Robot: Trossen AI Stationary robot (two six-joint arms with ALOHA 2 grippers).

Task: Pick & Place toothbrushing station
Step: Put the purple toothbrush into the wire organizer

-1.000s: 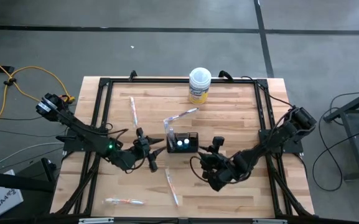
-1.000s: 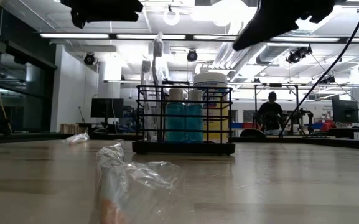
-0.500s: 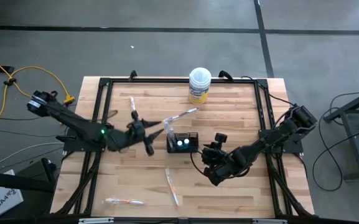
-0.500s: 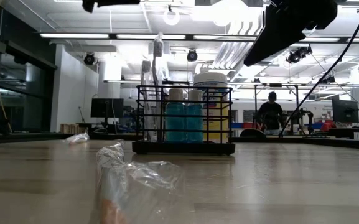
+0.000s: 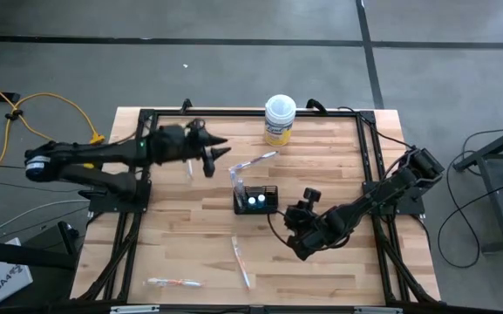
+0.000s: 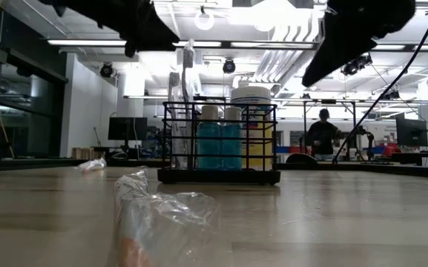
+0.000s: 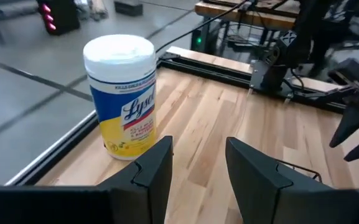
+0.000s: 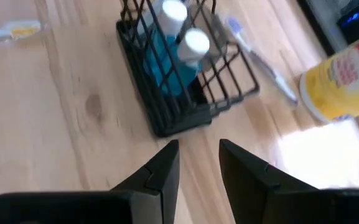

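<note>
Sitting mid-table, wire-mesh holder with two teal tubes. Right gripper near it, fingers apart, empty. Left gripper raised near yellow tub, fingers apart.

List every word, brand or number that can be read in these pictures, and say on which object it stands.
"Lysol": on the yellow tub, in blue script, read in the left wrist view.
Small print above it on the tub's label: too blurred to read.
Teal tubes in the wire holder: no readable text.

Yellow round tub (blurred) cut by right wrist picture's edge.
</note>
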